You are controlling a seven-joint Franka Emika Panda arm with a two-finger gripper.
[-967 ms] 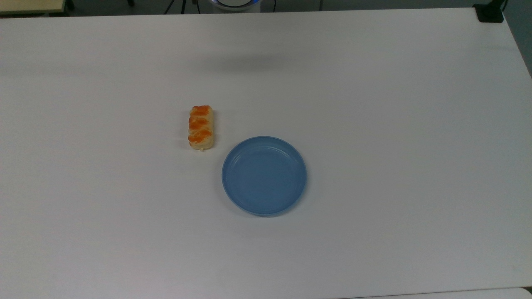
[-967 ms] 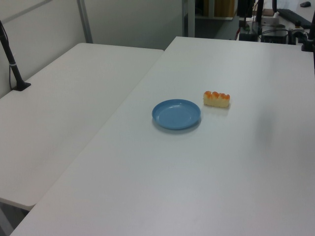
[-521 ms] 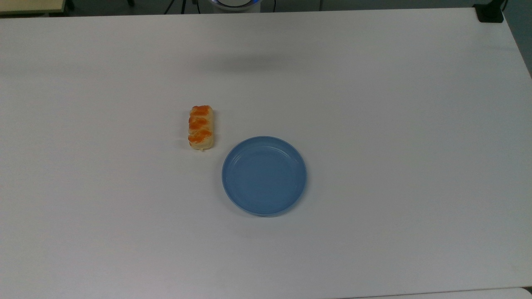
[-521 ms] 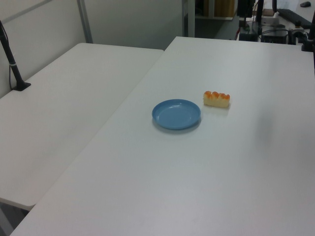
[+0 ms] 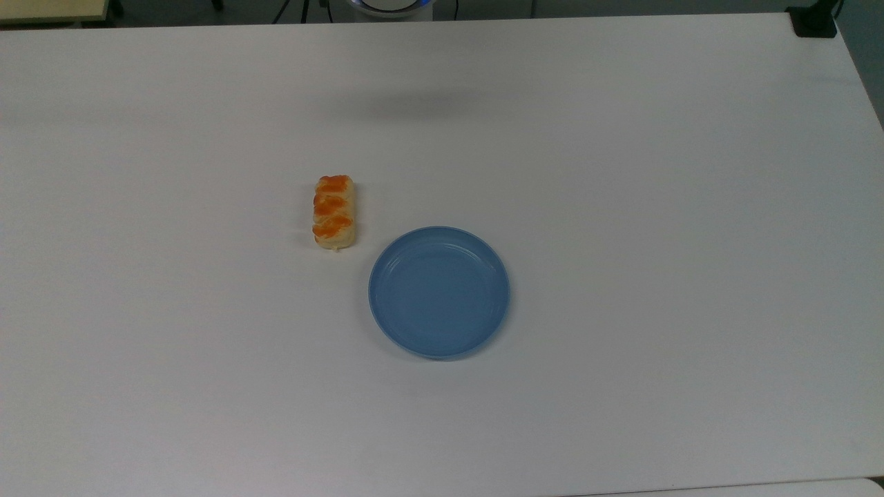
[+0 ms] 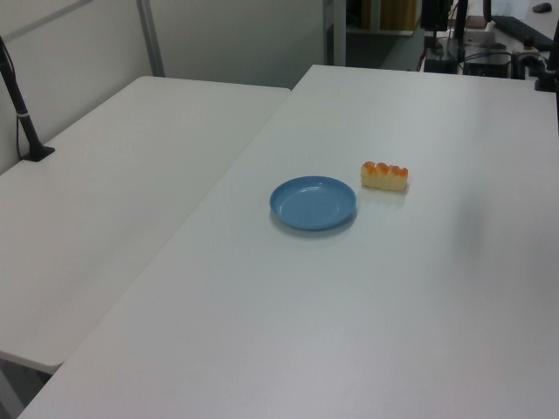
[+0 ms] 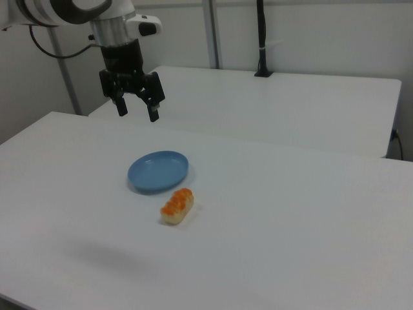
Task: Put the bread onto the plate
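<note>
The bread point(image 5: 334, 212) is a pale-yellow bun with orange-brown bumps, lying flat on the white table just up and to the left of the plate point(image 5: 439, 291) in the top view. In the left view the bread point(image 6: 384, 175) sits to the right of the light-blue plate point(image 6: 313, 202), a small gap between them. The right view has the bread point(image 7: 177, 205) in front of the plate point(image 7: 158, 171). There my gripper point(image 7: 137, 112) hangs open high above the table, up and to the left of the plate, holding nothing.
A second white table point(image 6: 113, 192) adjoins the work table point(image 5: 621, 207) on the left view's left. A black pole with a clamp base point(image 6: 26, 131) stands on it. A black clamp point(image 5: 813, 21) sits at the top view's far right corner.
</note>
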